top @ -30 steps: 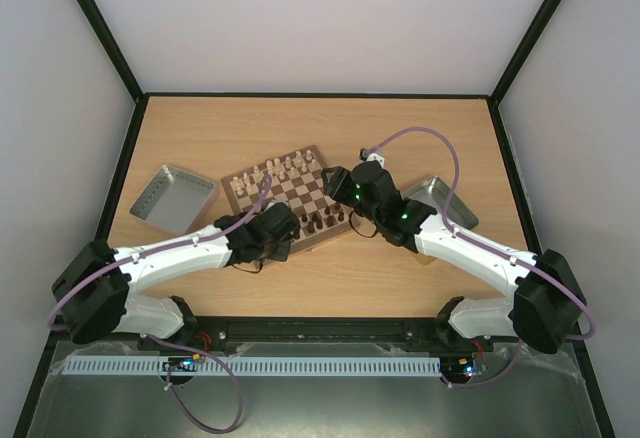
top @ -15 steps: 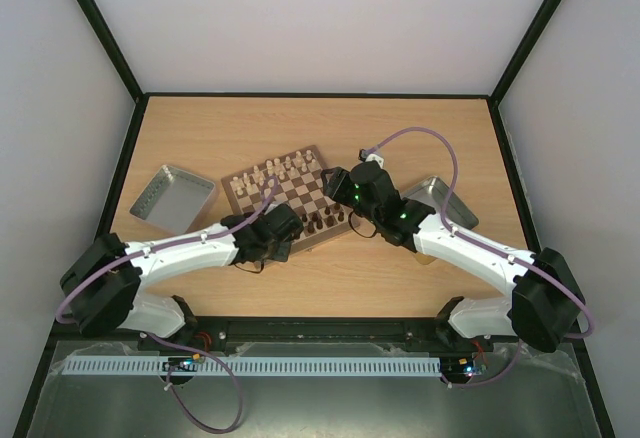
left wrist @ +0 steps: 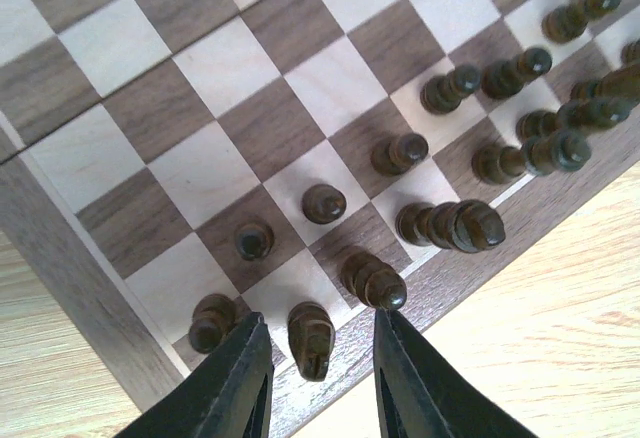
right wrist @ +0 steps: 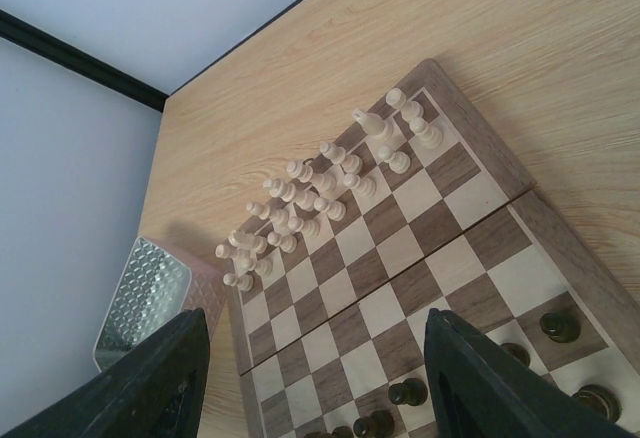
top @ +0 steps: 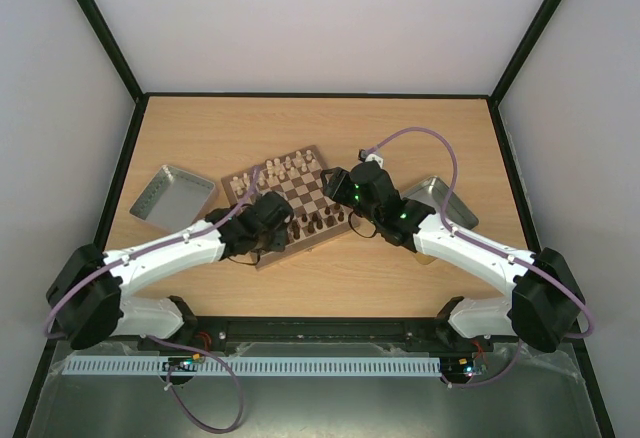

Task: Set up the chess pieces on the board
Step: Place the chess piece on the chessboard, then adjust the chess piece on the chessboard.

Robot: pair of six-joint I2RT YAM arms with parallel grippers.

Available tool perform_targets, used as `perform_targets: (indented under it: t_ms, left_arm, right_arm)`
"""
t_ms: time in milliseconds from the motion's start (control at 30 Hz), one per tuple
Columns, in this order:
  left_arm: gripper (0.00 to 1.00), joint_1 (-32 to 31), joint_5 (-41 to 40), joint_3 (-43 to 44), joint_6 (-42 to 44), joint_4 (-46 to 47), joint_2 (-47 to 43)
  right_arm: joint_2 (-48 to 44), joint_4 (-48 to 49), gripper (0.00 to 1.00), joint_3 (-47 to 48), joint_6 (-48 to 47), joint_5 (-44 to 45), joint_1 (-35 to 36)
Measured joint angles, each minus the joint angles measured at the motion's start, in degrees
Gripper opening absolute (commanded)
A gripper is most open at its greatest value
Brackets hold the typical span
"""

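Top view: since 1 second ago the left arm has swung its left gripper (top: 272,220) further left along the near edge of the board (top: 312,196). The right gripper (top: 338,186) has not moved.

Left wrist view: the jaws are slightly parted and straddle a standing dark knight (left wrist: 311,338) without touching it.

Right wrist view: the jaws are wide apart and empty above the board, and cream pieces (right wrist: 320,193) crowd its far rows.

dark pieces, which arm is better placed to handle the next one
Left, probably. Its fingers sit low, flanking a dark piece in the board's near row, more dark pieces beside it. The right fingers hang open higher up, around nothing.
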Motion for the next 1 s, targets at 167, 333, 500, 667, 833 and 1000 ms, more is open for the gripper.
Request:
perform_targets:
  t_ms: [167,333,500,667,833,1000]
  left_arm:
    - [0.39,3.1,1.3,0.0,-0.5,-1.0,-3.8]
    - [0.37,7.0,3.3,-1.1,-1.0,-1.4,-5.3]
    - [0.34,9.6,7.1,-4.0,-1.0,-1.3,-5.2]
    - [0.26,10.5,9.6,-4.7,-1.0,-0.7,-4.9]
    - [0.24,11.0,10.8,-5.2,-0.8,0.3,-3.8]
    - [0.23,11.7,11.0,-5.2,-0.7,1.2,-2.7]
  right_arm:
    - [0.0,0.0,0.59,0.0,0.0,0.0,0.0]
    - [0.0,0.0,0.59,0.0,0.0,-0.1,0.0]
    - [0.0,0.0,0.59,0.0,0.0,-0.2,0.0]
    - [0.0,0.0,0.59,0.0,0.0,-0.2,0.0]
    - [0.0,0.0,0.58,0.0,0.0,-0.3,0.0]
    - [0.1,0.0,0.58,0.0,0.0,-0.6,0.0]
